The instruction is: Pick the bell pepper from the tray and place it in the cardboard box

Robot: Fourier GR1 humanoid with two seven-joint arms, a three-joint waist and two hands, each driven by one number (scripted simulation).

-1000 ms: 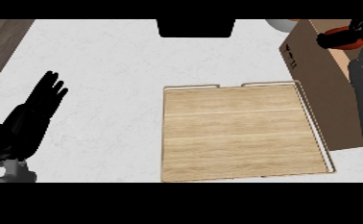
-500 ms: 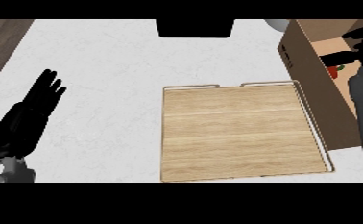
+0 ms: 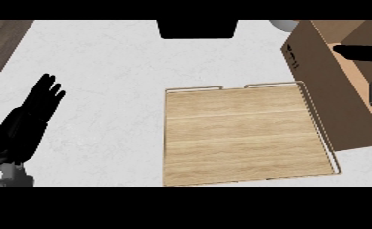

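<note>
The wooden tray (image 3: 247, 134) lies bare on the white counter, right of the middle. The tall cardboard box (image 3: 323, 95) stands against the tray's right side, its top open. The bell pepper shows nowhere in the head view. Only a straight black part of my right hand (image 3: 355, 52) reaches in from the right edge over the box's opening, with nothing seen in it. My left hand (image 3: 33, 117) rests open at the far left, fingers up, well away from the tray.
A dark square object (image 3: 198, 29) sits at the counter's back edge, centre. A grey rounded thing (image 3: 285, 24) peeks out behind the box. A dark wood strip (image 3: 13, 39) borders the counter at the upper left.
One second ago my right hand held the red pepper above the box, then opened and let it drop into the box. Now the pepper is out of sight and the hand has pulled toward the right edge.
</note>
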